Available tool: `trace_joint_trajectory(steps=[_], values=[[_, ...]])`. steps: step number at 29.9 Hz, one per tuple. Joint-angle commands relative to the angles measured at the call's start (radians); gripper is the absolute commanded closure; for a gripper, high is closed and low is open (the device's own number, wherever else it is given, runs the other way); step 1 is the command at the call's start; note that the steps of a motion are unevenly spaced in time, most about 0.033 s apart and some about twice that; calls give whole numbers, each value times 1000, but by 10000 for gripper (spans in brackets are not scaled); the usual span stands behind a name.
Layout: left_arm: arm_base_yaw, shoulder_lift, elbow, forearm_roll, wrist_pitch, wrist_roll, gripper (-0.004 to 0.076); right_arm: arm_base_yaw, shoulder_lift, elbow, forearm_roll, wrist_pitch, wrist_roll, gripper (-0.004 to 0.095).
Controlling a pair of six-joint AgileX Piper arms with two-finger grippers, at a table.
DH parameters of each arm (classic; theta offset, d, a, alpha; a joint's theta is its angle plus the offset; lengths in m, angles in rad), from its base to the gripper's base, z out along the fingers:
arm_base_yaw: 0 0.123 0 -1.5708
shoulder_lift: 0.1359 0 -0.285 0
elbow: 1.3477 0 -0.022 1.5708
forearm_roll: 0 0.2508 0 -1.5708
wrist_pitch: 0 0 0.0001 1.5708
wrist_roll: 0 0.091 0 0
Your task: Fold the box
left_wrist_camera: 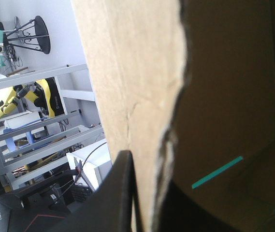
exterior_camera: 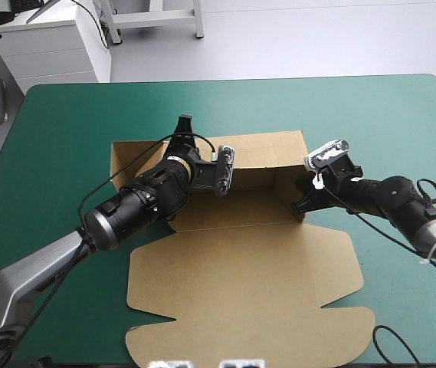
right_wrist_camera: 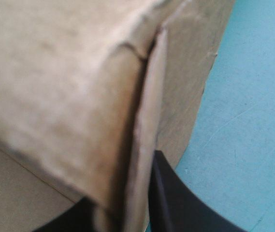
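The brown box lies mid-table with its back wall and side walls raised and its wide lid panel flat toward the front edge. My left gripper reaches over the back wall left of its middle. In the left wrist view the board runs between the black fingers, so the left gripper is shut on it. My right gripper is at the right wall's front corner. In the right wrist view the right gripper is pinched on the wall's folded edge, one finger outside it.
The teal-green cover shows on all sides of the box, with wide strips to the left and to the right. The lid's scalloped flaps reach close to the table's front edge.
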Motion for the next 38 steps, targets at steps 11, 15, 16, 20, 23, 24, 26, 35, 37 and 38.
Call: trace_joint_trajectory(steps=[11,15,16,20,23,24,26,35,37,38], values=[[-17,-27,8,-132,186,-50,721,8,-15,-20,41,89,73,922],[-44,-88,8,-186,207,-50,617,8,-15,-20,41,68,76,922],[-53,-101,8,-200,218,-50,582,8,-15,-20,41,66,76,921],[-83,-146,8,-214,287,-67,356,8,-15,-22,41,41,83,922],[-105,-180,8,-216,323,-105,183,8,-15,-22,41,32,84,922],[-112,-190,8,-214,332,-109,152,8,-15,-22,41,32,86,922],[-129,-213,8,-216,358,-112,141,8,-15,-22,41,28,88,922],[-230,-349,8,-236,375,-128,141,8,-15,-22,42,4,96,922],[-238,-381,8,-236,336,-133,154,8,-15,-22,42,4,96,922],[-240,-394,8,-236,319,-133,178,8,-15,-22,42,2,94,922]])
